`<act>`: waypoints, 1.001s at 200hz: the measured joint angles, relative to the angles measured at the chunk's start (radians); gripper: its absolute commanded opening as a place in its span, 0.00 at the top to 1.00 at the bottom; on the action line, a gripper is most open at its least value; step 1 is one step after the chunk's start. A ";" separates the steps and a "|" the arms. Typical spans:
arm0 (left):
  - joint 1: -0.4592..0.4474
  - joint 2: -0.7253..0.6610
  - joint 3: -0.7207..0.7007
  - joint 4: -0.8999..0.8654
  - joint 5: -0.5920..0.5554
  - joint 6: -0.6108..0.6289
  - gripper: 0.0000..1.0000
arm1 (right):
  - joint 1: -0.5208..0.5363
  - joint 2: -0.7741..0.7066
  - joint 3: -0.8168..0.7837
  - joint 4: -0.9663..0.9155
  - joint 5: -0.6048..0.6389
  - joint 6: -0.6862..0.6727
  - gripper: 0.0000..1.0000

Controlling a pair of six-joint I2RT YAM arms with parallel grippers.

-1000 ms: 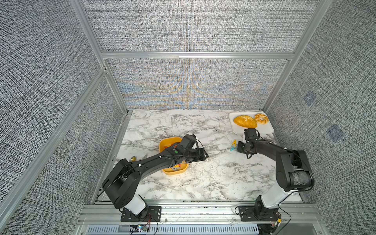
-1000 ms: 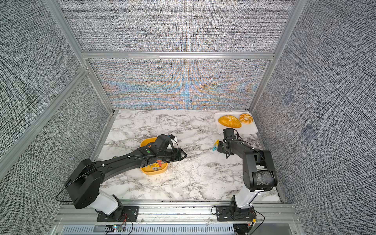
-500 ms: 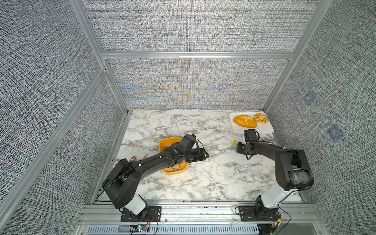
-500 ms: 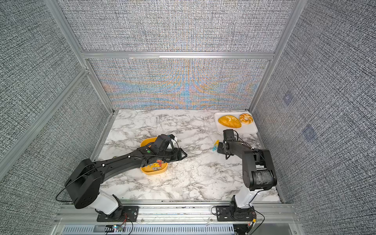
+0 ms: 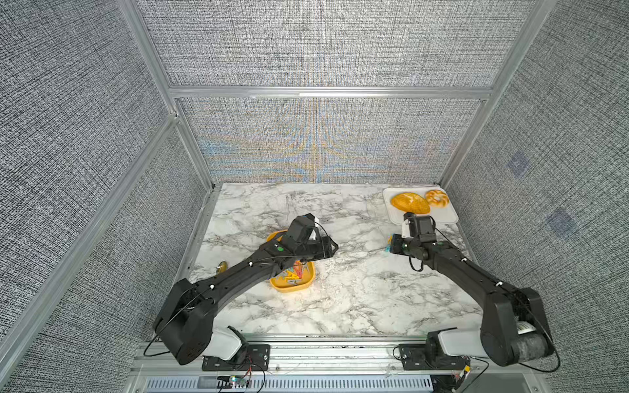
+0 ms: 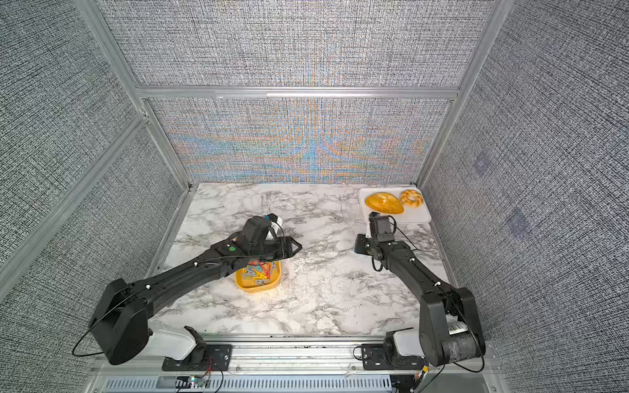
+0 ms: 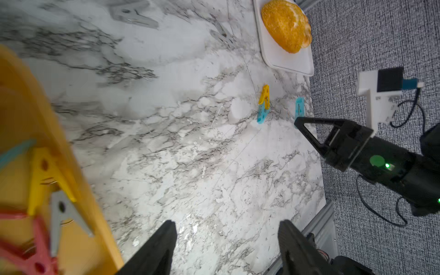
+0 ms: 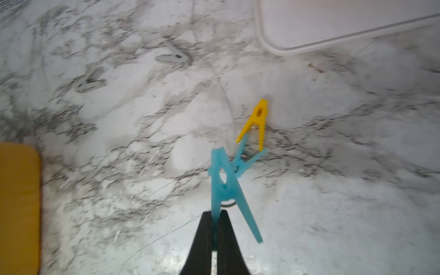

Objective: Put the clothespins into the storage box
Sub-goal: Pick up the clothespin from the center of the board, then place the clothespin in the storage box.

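Now | right pincer (image 8: 215, 228) clamped on teal clothespin (image 8: 225, 188) | left pincer (image 7: 226, 247) wide, empty

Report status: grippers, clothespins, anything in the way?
Right gripper shut on blue clothespin. Left gripper open, empty, beside storage box. Yellow clothespin and blue one on marble, two grey too. Nothing between.

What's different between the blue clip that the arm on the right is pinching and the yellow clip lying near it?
The blue clip is teal and clamped by one leg in the shut right gripper, while the yellow clip is yellow and held by nothing. The blue clip sticks out from the gripper's tips; the yellow clip lies flat on the marble table, its leg overlapping a second blue clip. Both are A-shaped plastic pegs of similar size, and neither is in the yellow box yet.
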 measured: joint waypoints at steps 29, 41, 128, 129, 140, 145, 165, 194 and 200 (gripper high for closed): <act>0.093 -0.124 -0.077 -0.035 -0.031 -0.011 0.25 | 0.201 0.051 0.086 0.008 -0.034 0.058 1.00; 0.122 -0.187 -0.105 -0.058 -0.051 -0.018 0.24 | 0.277 0.098 0.143 0.012 -0.047 0.081 1.00; 0.366 -0.510 -0.279 -0.208 -0.084 -0.039 0.19 | 0.619 0.478 0.650 -0.003 -0.099 0.133 0.84; 0.368 -0.512 -0.280 -0.208 -0.084 -0.040 0.19 | 0.620 0.480 0.653 -0.004 -0.100 0.133 0.83; 0.385 -0.526 -0.289 -0.220 -0.074 -0.050 0.19 | 0.629 0.504 0.687 -0.013 -0.105 0.131 0.76; 0.389 -0.530 -0.291 -0.225 -0.071 -0.052 0.19 | 0.631 0.510 0.696 -0.015 -0.105 0.130 0.74; 0.394 -0.530 -0.291 -0.234 -0.053 -0.052 0.19 | 0.629 0.512 0.712 -0.033 -0.100 0.119 0.69; 0.396 -0.504 -0.283 -0.236 -0.030 -0.052 0.20 | 0.607 0.472 0.699 -0.046 -0.093 0.104 0.68; 0.396 -0.494 -0.279 -0.235 -0.018 -0.051 0.20 | 0.598 0.459 0.690 -0.045 -0.088 0.103 0.68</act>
